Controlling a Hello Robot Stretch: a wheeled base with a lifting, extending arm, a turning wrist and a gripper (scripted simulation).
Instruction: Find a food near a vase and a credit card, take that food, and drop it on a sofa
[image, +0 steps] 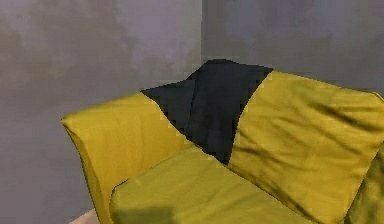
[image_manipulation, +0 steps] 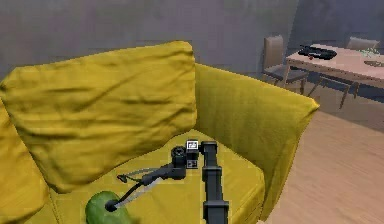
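Note:
A yellow sofa (image: 300, 140) stands in a corner of grey walls, with a dark cloth (image: 215, 100) draped over its back. In the arm side view the same sofa (image_manipulation: 100, 100) spreads across the left and middle. The dark arm (image_manipulation: 211, 190) rises over its seat cushion. The gripper (image_manipulation: 124, 186) points left and down from the arm's end. At its fingers' far end a green rounded thing (image_manipulation: 105, 210) sits low against the seat. I cannot tell whether the gripper holds it or it rests on the cushion.
At the arm side view's upper right stands a dining table (image_manipulation: 350, 65) with a dark object (image_manipulation: 317, 50) on it and a chair (image_manipulation: 272, 55) beside it. Wooden floor (image_manipulation: 335, 165) lies beyond the sofa's armrest (image_manipulation: 265, 115).

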